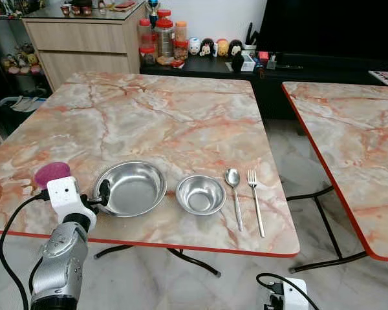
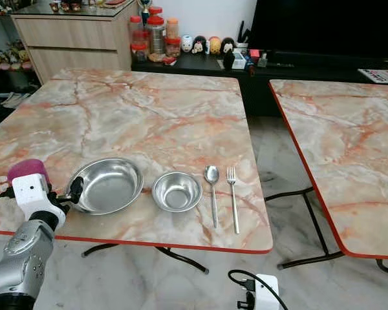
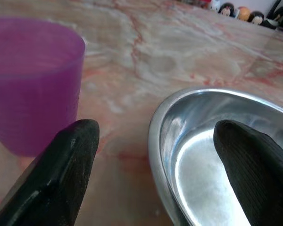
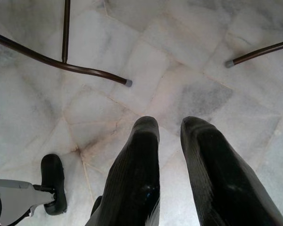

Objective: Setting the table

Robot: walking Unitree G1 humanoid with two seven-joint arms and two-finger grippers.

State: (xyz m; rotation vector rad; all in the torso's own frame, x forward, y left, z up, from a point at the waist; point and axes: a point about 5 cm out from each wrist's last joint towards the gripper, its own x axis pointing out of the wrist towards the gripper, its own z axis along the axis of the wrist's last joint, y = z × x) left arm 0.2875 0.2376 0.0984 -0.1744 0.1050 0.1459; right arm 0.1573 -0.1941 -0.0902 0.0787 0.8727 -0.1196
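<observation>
Room: a marble-patterned table (image 1: 168, 116) with a red edge stands on a pale tiled floor (image 4: 188, 37); a second table (image 1: 355, 148) is to the right, a sideboard and a dark TV bench behind.
Head views: near the front edge lie, left to right, a purple cup (image 1: 51, 173), a steel plate (image 1: 130, 187), a small steel bowl (image 1: 200, 194), a spoon (image 1: 233, 187) and a fork (image 1: 254, 197), each apart from the next.
Left wrist view: the left gripper (image 3: 155, 174) is spread wide, one finger over the plate's rim, the other outside it, beside the cup; nothing is clamped.
Right wrist view: the right gripper (image 4: 170, 160) hangs over the floor, fingers slightly parted, empty.
Progress: the setting looks nearly complete; judging by position, only the plate or cup may want adjusting.
</observation>
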